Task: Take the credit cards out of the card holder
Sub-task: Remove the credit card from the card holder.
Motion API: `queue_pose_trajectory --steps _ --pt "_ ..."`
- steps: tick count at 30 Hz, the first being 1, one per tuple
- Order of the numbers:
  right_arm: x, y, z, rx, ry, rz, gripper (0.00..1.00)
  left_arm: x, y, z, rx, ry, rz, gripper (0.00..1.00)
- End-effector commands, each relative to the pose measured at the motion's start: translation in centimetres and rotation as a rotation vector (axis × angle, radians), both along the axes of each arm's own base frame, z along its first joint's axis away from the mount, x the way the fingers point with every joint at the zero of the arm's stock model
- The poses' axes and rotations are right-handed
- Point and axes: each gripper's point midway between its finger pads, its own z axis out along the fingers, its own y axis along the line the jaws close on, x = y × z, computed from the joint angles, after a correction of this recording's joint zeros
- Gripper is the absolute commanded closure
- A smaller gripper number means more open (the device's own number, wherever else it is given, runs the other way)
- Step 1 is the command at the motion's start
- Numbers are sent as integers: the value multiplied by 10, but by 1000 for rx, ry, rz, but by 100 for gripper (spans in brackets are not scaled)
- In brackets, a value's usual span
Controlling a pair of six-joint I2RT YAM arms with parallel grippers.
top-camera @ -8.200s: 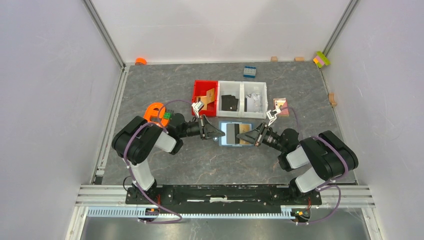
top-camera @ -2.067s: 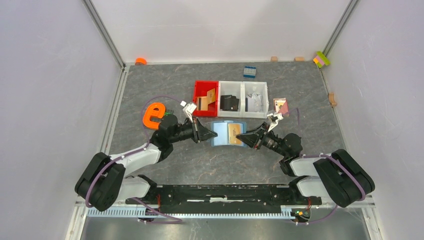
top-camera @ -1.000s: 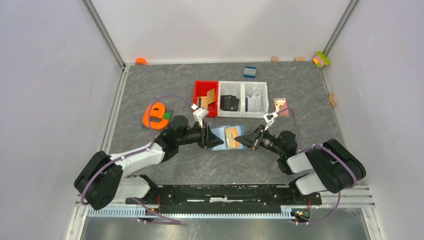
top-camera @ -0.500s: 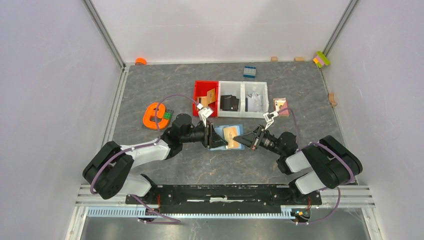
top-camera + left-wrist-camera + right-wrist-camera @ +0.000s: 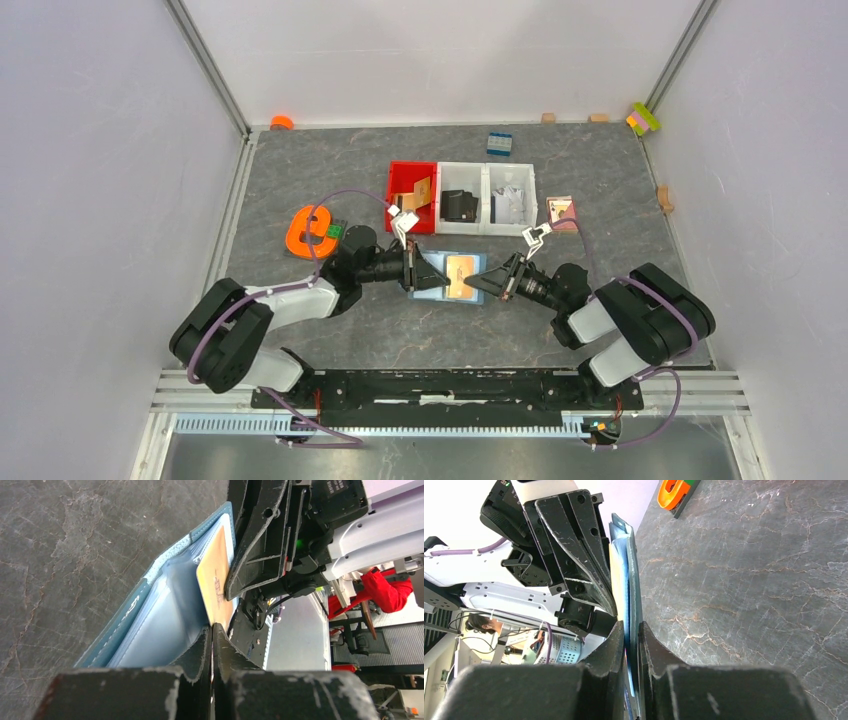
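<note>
Seemingly one tan credit card (image 5: 217, 575) left in card holder (image 5: 145, 605); left gripper (image 5: 212, 627) pinched together at it, right gripper (image 5: 631, 626) clamps the holder

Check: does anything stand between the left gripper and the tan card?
Nothing visible does. The left gripper has its jaws shut right at the tan card's exposed edge. The right gripper pinches the card holder from the opposite side.

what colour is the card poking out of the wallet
Tan-gold card, sitting in the blue wallet; it shows best in the left wrist view.
</note>
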Motion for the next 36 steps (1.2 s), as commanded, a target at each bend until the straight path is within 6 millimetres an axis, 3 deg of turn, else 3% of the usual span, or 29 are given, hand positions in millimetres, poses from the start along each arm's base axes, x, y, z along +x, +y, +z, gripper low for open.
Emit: queue_pose_trajectory --steps 1,13,23,28,36 --pt "-11 4 54 124 -256 52 100 5 -4 29 -102 -54 -14 98" --pt "4 -13 41 88 -225 -43 100 29 21 15 -83 11 118 98" --pt "3 -12 44 96 -230 -31 100 26 16 14 -95 33 77 97" --pt "-1 -10 49 118 -242 -8 100 20 8 12 -102 56 30 60" --pt "-8 0 54 145 -246 45 100 12 -5 9 -121 102 -42 57"
